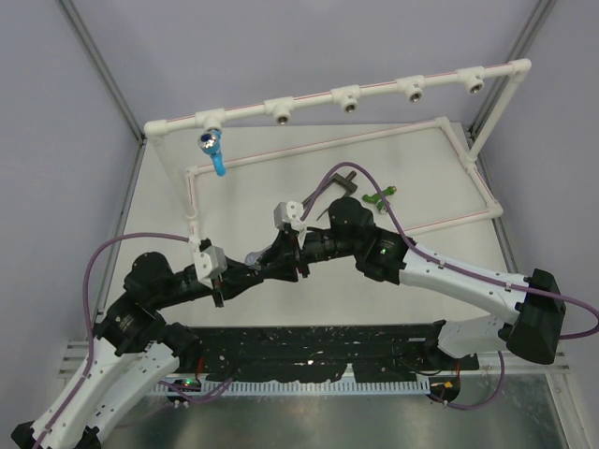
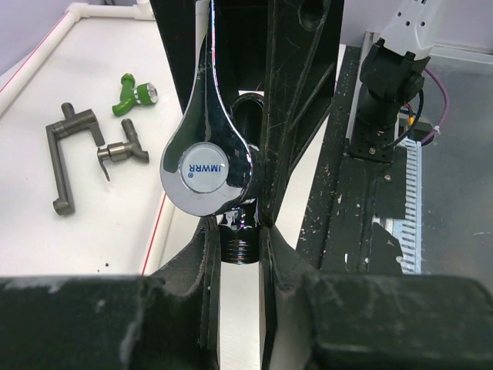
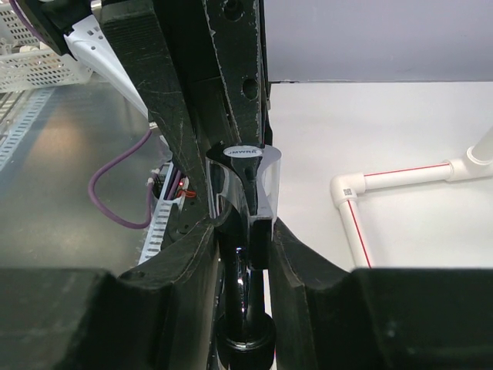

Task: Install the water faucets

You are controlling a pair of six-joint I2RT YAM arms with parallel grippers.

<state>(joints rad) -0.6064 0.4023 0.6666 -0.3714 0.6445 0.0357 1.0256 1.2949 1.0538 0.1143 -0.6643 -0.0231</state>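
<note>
Only my left gripper holds the chrome water faucet [image 2: 206, 168] above the middle of the table. My left gripper [image 2: 235, 235] is shut on its threaded end, with the round-capped handle just beyond the fingertips. From the other side, my right gripper [image 3: 258, 231] is part open around the faucet's chrome body [image 3: 256, 181]. In the top view the left gripper [image 1: 265, 267] and right gripper [image 1: 298, 251] meet tip to tip. A blue faucet [image 1: 213, 147] hangs from the white pipe frame [image 1: 374, 89]. A green faucet [image 2: 132, 94] and two dark brown-grey faucets [image 2: 69, 150] [image 2: 123, 152] lie loose on the table.
The frame's top bar carries several round sockets [image 1: 349, 101] to the right of the blue faucet. A lower white pipe loop [image 1: 477, 182] borders the table. A black mat [image 1: 318, 351] and a white perforated strip [image 1: 309, 383] lie by the arm bases.
</note>
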